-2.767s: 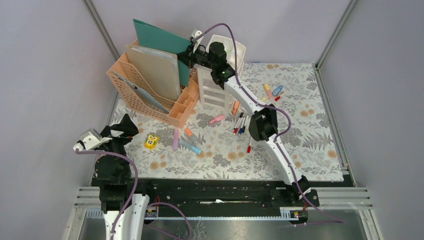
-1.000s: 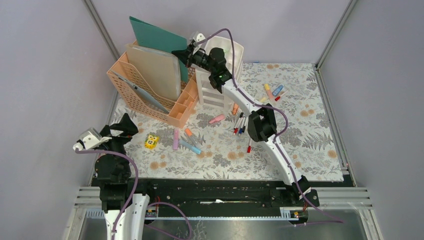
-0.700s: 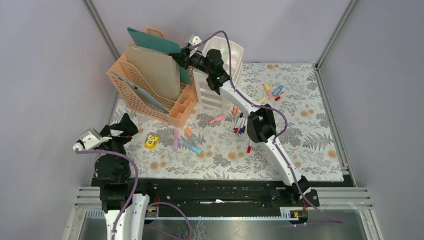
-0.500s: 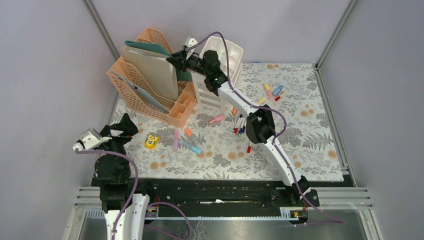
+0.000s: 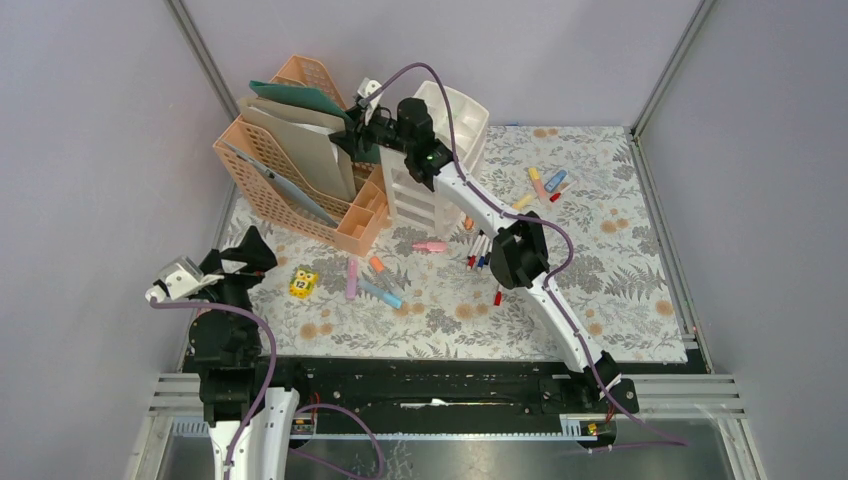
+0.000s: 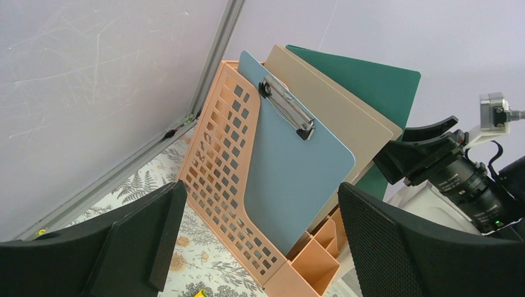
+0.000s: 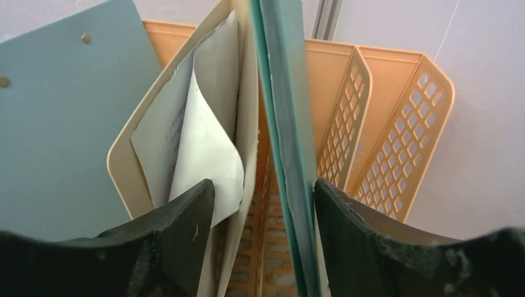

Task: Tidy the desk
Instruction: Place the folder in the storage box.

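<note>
Top external: you lose the right gripper [image 5: 352, 138] tips against the dark edge of the green folder [image 5: 300, 95], so their gap cannot be read here. The right arm reaches far across the desk [image 5: 620, 300], which spreads beneath everything, to the peach file rack [image 5: 262, 190] at the far left. The left arm sits folded at the near left corner, with the left gripper [image 5: 243, 257] raised. The rack holds the green folder, a beige folder [image 5: 300, 140] and a blue clipboard [image 5: 285, 195]. The white drawer unit [image 5: 465, 115] stands just beside it. Loose pens [image 5: 480, 250] lie on the cloth.

Left wrist: the frame cuts off both fingers at the bottom. They stand spread as wide as they go, with nothing between them. You look at the rack and the clipboard leaning in its front slot.

Right wrist: the rack's base is hidden behind the fingers. The jaws stand parted, with the green folder's edge between them and a gap on the left side only, so nothing is pinched. A white sheet [image 7: 204, 154] curls inside the beige folder. The two slots on the right show only their walls.
</note>
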Controlling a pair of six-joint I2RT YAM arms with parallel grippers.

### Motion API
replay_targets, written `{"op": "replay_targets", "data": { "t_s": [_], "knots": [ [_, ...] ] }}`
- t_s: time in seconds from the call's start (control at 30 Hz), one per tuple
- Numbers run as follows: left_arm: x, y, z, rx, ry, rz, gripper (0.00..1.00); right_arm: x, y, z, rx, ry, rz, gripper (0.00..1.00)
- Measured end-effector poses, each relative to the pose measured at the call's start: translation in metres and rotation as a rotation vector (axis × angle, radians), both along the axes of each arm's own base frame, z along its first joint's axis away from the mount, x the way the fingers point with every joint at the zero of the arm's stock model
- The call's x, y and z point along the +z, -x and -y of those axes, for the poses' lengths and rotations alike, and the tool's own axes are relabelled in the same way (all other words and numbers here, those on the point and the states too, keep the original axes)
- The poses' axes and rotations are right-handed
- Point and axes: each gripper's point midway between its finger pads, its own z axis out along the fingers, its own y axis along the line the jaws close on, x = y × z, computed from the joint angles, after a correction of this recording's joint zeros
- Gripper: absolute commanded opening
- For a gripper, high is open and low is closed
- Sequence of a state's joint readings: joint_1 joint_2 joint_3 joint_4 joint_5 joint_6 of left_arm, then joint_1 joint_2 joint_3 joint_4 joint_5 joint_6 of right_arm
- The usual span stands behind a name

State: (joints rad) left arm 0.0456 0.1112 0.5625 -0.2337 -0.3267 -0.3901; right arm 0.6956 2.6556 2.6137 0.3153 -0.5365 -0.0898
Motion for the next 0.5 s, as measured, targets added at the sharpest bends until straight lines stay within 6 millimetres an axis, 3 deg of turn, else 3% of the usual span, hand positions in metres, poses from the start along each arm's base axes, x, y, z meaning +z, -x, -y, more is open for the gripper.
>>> {"op": "replay_targets", "data": {
  "t_s": [0.13,0.27,0.37,0.5],
  "knots": [
    [0.000,-0.002,0.003,-0.020,-0.004,-0.001,0.99,-0.004,0.001,0.005,0.001,0.059,-0.022,0.91],
    [0.001,-0.008,0.012,-0.073,-0.015,-0.005,0.99,0.004,0.008,0.018,0.016,0.124,-0.047,0.99],
    [0.002,-0.014,0.023,-0.133,-0.025,-0.006,0.99,0.027,0.016,0.039,0.032,0.153,-0.051,1.00],
    [-0.003,-0.030,0.042,-0.241,-0.015,-0.045,0.99,0.074,0.033,0.084,0.039,0.184,-0.035,0.99]
  ]
}}
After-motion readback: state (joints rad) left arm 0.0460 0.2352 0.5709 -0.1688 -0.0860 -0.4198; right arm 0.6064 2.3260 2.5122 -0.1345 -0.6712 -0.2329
